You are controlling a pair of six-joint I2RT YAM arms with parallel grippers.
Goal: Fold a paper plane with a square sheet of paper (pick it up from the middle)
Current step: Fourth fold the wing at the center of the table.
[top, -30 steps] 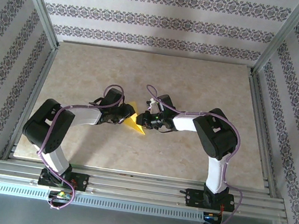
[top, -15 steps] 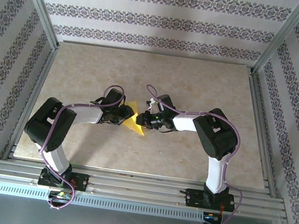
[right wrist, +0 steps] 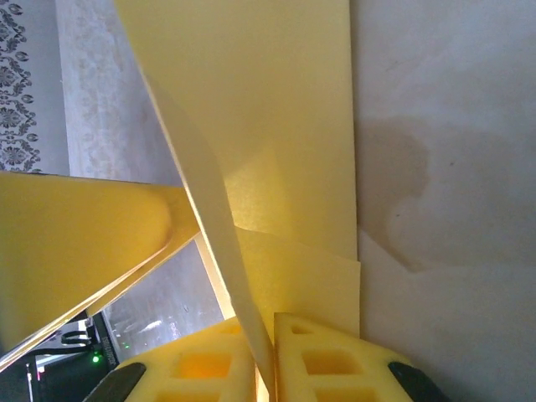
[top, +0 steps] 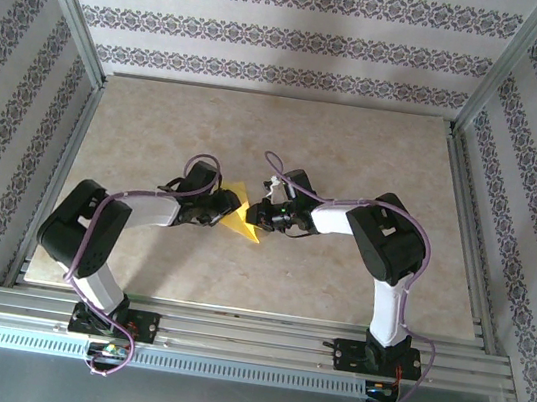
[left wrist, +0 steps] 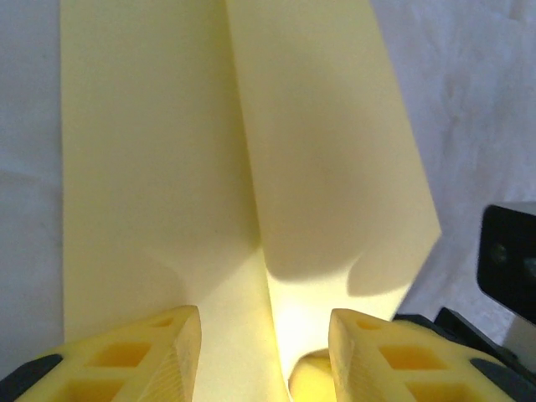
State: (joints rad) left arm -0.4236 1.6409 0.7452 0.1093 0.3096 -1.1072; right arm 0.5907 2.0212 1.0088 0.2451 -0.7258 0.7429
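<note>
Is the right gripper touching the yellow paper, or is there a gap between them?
Touching. In the right wrist view, the right gripper pinches a raised fold of the yellow paper between its fingers, with no gap.

Sheet of paper (left wrist: 159,167): thin, matt yellow. Right gripper fingers (right wrist: 373,358): matt yellow plastic. Table (top: 358,144): smooth, marbled beige. Frame rail (top: 249,333), 6 o'clock: brushed metal.

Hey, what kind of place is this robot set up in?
Probably a lab robot test cell, not a home: left arm and right arm bolted to an aluminium rail, a beige tabletop boxed in by patterned wall panels.
</note>
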